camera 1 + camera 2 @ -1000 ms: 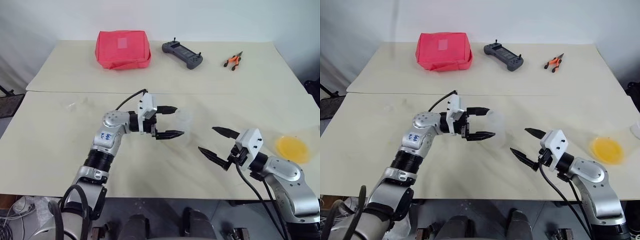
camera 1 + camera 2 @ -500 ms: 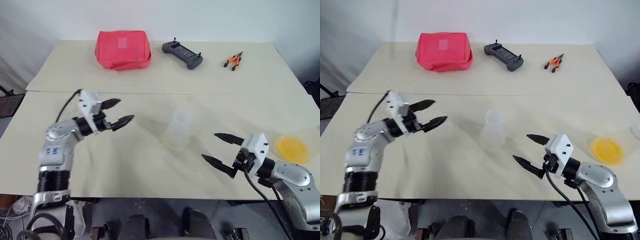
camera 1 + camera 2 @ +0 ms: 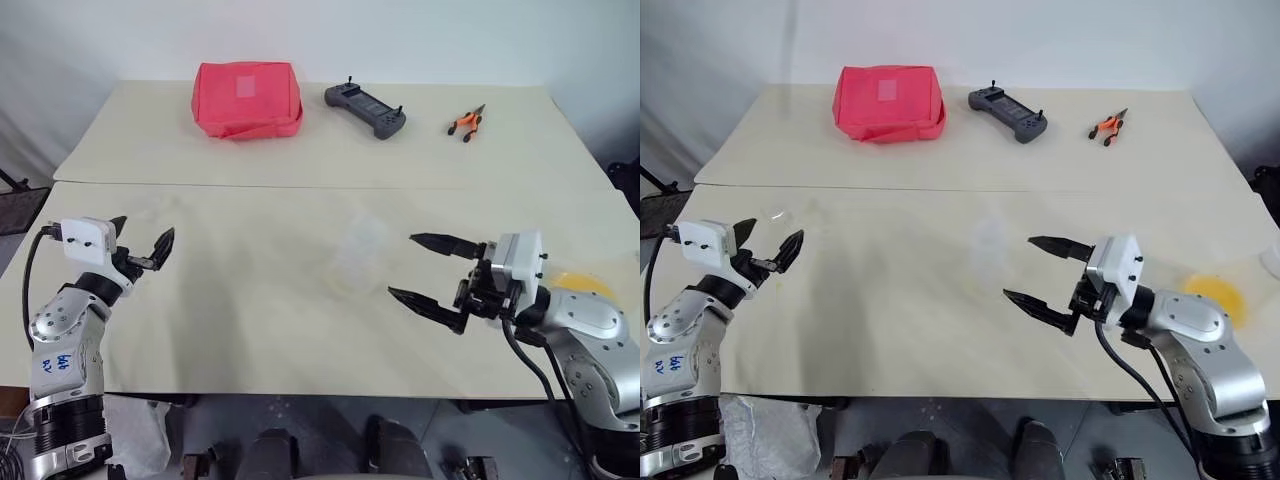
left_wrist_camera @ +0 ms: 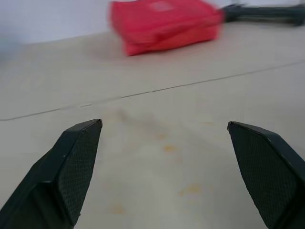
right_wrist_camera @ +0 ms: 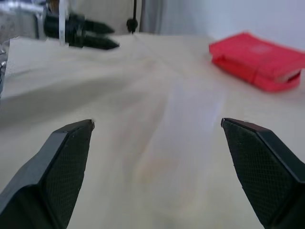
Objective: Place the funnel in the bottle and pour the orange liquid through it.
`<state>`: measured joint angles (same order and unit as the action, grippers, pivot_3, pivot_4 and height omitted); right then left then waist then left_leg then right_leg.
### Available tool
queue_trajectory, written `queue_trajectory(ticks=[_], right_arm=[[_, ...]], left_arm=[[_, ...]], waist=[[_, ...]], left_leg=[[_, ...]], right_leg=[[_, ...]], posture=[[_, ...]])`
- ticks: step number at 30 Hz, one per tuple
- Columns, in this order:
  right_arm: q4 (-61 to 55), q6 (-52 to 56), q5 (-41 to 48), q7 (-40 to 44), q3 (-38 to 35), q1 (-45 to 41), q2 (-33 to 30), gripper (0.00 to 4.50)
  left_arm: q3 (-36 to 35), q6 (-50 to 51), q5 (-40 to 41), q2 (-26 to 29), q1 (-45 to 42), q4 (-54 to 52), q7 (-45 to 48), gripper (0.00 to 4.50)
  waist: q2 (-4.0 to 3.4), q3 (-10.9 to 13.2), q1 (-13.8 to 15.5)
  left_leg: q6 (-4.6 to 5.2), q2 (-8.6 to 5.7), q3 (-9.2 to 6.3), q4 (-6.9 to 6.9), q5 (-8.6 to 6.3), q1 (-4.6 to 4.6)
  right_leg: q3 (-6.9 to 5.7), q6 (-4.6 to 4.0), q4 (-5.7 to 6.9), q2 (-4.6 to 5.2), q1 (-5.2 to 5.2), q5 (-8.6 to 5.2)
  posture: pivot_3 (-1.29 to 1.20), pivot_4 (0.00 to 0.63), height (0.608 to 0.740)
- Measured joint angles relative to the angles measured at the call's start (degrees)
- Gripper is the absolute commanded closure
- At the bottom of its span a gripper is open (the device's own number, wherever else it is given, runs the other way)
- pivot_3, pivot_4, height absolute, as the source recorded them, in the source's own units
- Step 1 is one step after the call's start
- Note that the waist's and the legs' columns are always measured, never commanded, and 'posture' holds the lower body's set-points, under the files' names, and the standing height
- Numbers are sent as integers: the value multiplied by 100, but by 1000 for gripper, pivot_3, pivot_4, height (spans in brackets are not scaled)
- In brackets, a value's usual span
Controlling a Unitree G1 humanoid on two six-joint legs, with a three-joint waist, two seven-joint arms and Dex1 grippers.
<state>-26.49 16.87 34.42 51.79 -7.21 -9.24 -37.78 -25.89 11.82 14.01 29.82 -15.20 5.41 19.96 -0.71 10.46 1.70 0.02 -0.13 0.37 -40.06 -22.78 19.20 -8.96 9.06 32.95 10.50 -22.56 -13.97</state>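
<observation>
No legible writing, bottle (image 3: pixel 357 250), red pouch (image 3: pixel 245 98)

I see a red pouch (image 3: pixel 246 98), dark grey controller (image 3: pixel 365 109), orange-handled pliers (image 3: pixel 466 121), orange liquid (image 3: pixel 1214 296), a clear colourless bottle (image 3: pixel 989 240), all on a beige desk (image 3: pixel 250 300).

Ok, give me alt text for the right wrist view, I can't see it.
The right gripper's open black fingers frame a faint clear bottle standing ahead on the beige table. Beyond lie a red pouch and the left gripper.
</observation>
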Motion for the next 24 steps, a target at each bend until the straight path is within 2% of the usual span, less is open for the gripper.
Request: queue_trajectory(ticks=[4,12,17,24], right_arm=[[121,-1,-73,2,138,-50,33,0],[189,-8,-169,-51,240,-143,84,0],[158,-9,-177,-151,214,-106,85,0],[58,-9,-178,-253,156,99,66,0]], left_arm=[[66,-112,-177,-3,-583,683,-468,21],[652,-876,-398,-9,-1786,2573,-331,21],[757,-1224,-598,86,-2408,3553,-455,21],[828,-1617,-701,163,-2577,4033,-529,21]], waist=[[5,-1,3],[6,-1,-44],[7,-2,-43],[7,-2,-44]], left_leg=[[0,-3,3,0,0,2],[0,-3,10,3,0,0],[0,-3,13,2,0,-1],[0,-3,15,2,0,-3]], right_leg=[[1,5,-2,0,0,3],[2,5,-3,-1,-2,3],[2,6,0,-2,-3,3],[4,6,1,-1,-2,4]], posture=[[0,150,740],[0,150,740],[0,150,740],[0,150,740]])
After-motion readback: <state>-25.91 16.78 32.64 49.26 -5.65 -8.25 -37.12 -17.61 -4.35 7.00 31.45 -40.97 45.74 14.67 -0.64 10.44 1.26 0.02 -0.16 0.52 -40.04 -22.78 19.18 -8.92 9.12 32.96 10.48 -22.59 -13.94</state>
